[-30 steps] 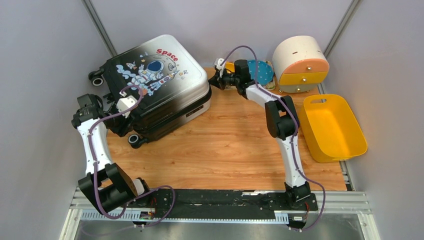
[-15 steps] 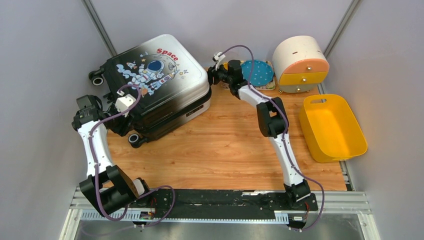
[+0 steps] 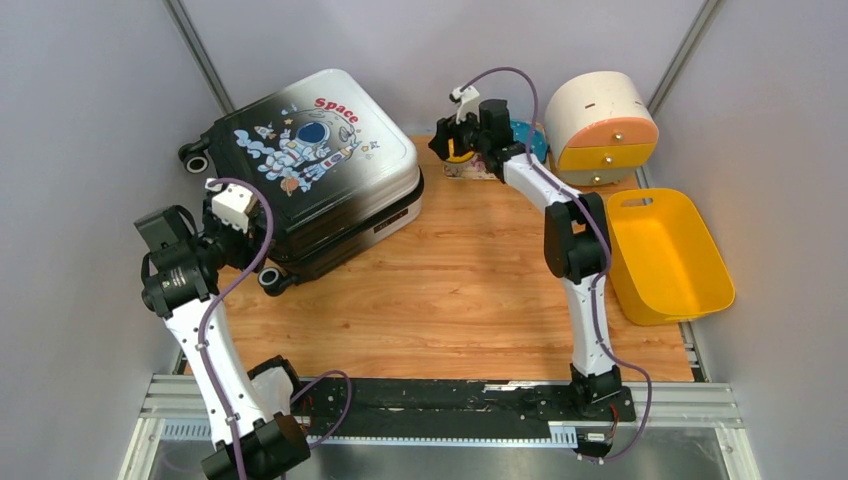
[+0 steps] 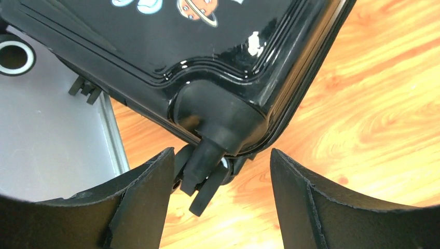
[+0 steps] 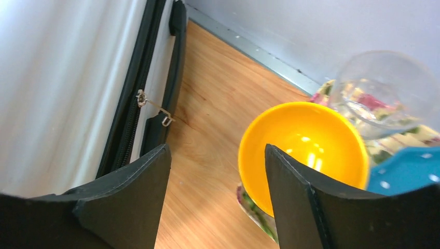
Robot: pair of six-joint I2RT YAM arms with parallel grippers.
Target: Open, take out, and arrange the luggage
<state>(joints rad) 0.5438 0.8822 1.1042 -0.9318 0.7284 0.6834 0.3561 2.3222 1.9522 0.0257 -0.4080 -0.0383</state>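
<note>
Luggage (image 3: 320,150) lies flat, wheels (image 3: 270,280) left, top right; left end effector (image 4: 222,161), right end effector (image 5: 218,155) gape empty.

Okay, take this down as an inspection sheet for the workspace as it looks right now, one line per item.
Surface: wooden table, no spills seen.
Job's things: luggage closed, lying flat at the far left.
Clutter: drawer box and yellow bin on the right; yellow bowl, clear glass and dotted plate at the far middle.
Grippers: left gripper open, above a luggage wheel; right gripper open and empty, between luggage and yellow bowl.
Cables: purple cable looped at each wrist, no snag seen.
Surroundings: grey walls; metal rail at the near edge.
</note>
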